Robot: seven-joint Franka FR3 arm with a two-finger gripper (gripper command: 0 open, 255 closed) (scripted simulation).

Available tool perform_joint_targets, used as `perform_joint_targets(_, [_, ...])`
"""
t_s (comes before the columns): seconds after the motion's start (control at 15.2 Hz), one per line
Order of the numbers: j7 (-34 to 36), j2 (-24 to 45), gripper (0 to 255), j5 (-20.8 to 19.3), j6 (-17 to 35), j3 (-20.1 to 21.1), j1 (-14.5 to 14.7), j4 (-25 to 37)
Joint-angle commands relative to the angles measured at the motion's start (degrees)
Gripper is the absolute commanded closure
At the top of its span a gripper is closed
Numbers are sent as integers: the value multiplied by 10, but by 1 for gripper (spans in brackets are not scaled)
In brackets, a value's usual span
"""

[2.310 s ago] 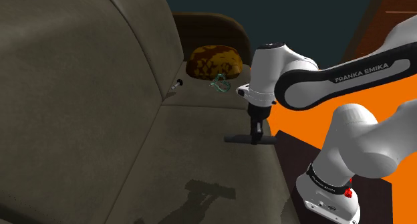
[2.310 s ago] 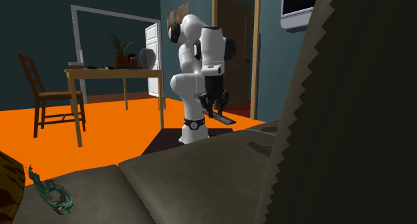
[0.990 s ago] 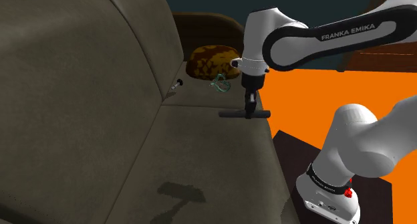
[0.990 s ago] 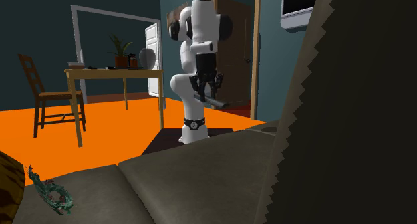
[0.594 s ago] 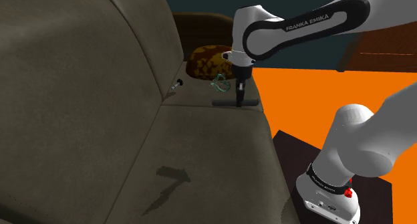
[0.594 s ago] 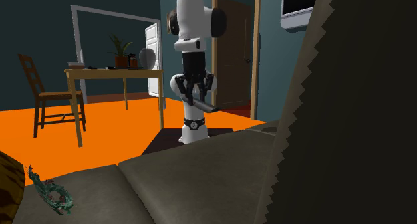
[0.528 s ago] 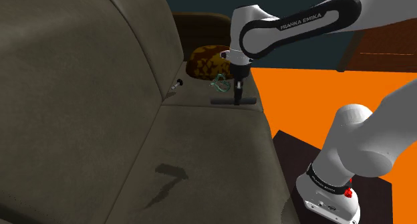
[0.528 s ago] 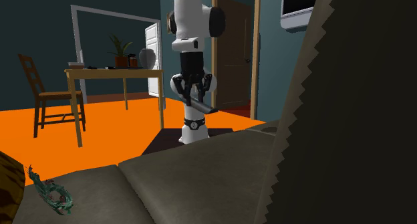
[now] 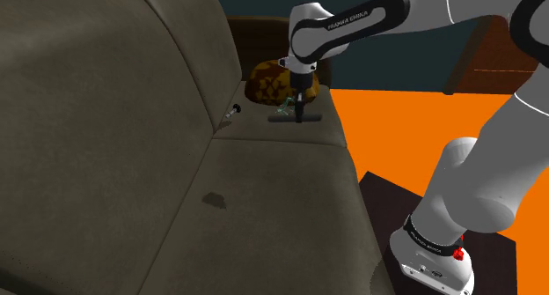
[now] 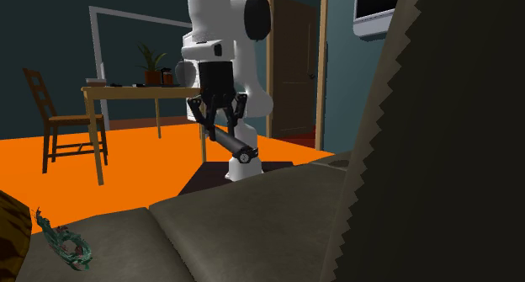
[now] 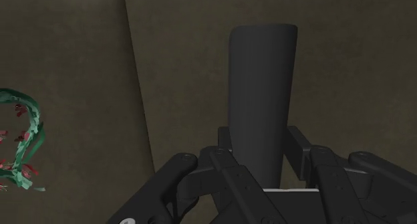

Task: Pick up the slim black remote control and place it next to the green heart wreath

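Observation:
My gripper [image 9: 299, 114] is shut on the slim black remote control [image 9: 295, 119], which it carries high above the nearer seat cushion. In the second exterior view the remote [image 10: 232, 141] hangs clasped in the gripper [image 10: 220, 125] in front of the white arm. The wrist view has the remote [image 11: 262, 102] standing up between the fingers [image 11: 299, 148]. The green heart wreath [image 9: 285, 108] lies on the cushion beyond the remote in the shoulder view, at the sofa's far corner. It also lies low on the seat [image 10: 66, 242] in the second exterior view, and beside the gripper [image 11: 21, 139] in the wrist view.
A brown patterned cushion [image 9: 274, 79] rests against the sofa arm behind the wreath. A small dark object [image 9: 232, 114] lies at the foot of the backrest. The sofa seat [image 9: 255, 205] stretches toward the stand [image 9: 413, 223]. A table [image 10: 143, 93] and chair [image 10: 63, 120] stand on the orange floor.
The arm has swung the held remote from near the sofa's front edge up and across the seat toward the wreath, still well short of it. The grip has stayed shut on it.

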Motion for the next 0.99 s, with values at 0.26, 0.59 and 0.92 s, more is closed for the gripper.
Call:
perform_joint_targets(0.26, [-11, 24, 255, 5, 41, -5, -2, -18])
perform_joint_targets(0.59, [-16, 40, 255, 11, 80, -6, -2, -41])
perform_joint_targets(0.92, [-22, 60, 255, 17, 118, -7, -2, -61])
